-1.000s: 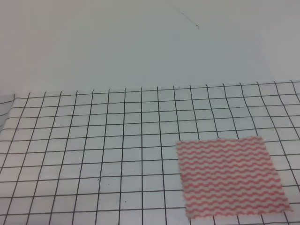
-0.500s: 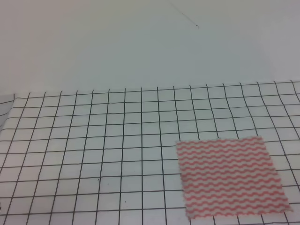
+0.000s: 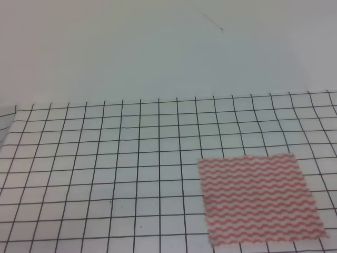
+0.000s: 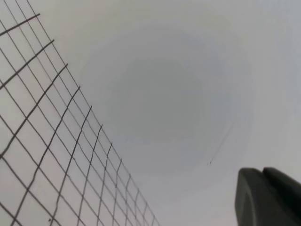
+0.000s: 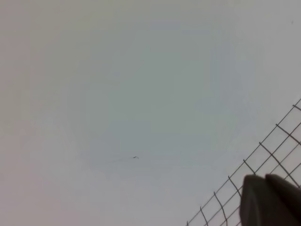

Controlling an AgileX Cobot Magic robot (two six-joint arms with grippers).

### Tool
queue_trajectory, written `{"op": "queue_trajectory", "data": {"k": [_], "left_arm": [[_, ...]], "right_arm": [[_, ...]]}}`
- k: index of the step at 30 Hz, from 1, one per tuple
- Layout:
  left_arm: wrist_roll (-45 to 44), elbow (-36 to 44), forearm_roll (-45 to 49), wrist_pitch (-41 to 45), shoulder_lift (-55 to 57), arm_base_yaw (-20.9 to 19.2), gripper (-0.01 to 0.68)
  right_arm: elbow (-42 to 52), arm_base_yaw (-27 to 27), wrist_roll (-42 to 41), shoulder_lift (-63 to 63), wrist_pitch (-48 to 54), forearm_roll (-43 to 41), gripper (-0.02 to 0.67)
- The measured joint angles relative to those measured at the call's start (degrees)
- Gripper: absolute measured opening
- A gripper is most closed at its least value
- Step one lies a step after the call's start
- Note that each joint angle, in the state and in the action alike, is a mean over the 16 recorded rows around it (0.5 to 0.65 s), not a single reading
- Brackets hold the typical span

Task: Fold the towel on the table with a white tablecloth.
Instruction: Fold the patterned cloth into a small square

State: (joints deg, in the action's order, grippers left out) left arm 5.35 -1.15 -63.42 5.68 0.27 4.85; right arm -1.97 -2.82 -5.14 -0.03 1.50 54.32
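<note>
The towel, pink-red wavy stripes on white, lies flat and unfolded at the near right of the table. Its bottom right corner stops just short of the frame's edge. The white tablecloth with its thin black grid covers the table and is slightly wrinkled. Neither gripper appears in the exterior high view. In the left wrist view only a dark fingertip shows at the bottom right, with the grid cloth to its left. The right wrist view likewise shows one dark fingertip over a corner of grid cloth. Neither view shows the jaws' spacing.
A plain pale wall rises behind the table's far edge, with a thin dark mark on it. At the far left the tablecloth drops over the table's edge.
</note>
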Motion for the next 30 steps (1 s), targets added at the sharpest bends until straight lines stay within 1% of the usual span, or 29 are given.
{"op": "queue_trajectory", "data": {"k": [8, 12, 15, 19, 24, 27, 30], "left_arm": [[-20.57, -9.55, -0.36, 4.01, 0.68, 0.0, 0.0], [-31.01, -15.09, -0.12, 7.01, 2.75, 0.0, 0.0], [-36.38, -18.65, 0.1, 9.51, 5.43, 0.0, 0.0], [-39.91, -22.15, 0.46, 13.87, 10.48, 0.0, 0.0], [-41.43, -24.83, 0.83, 21.05, 18.18, 0.0, 0.0], [-41.34, -25.81, 0.79, 25.48, 22.56, 0.0, 0.0], [-40.68, -26.37, 0.7, 29.57, 26.4, 0.0, 0.0]], "right_arm": [[-8.94, 0.0, -16.52, 1.18, 6.94, -0.45, -0.001], [-15.23, 0.0, -26.69, 4.5, 11.65, -0.89, -0.001], [-19.64, 0.0, -32.76, 8.58, 15.54, -1.25, -0.001], [-24.6, 0.0, -37.84, 15.97, 21.64, -1.89, -0.001], [-28.96, 0.0, -41.84, 26.27, 31.37, -2.84, -0.001], [-30.65, 0.0, -41.34, 31.77, 37.1, -3.98, -0.001], [-31.71, 0.0, -37.82, 36.41, 41.86, -5.82, -0.001]]}}
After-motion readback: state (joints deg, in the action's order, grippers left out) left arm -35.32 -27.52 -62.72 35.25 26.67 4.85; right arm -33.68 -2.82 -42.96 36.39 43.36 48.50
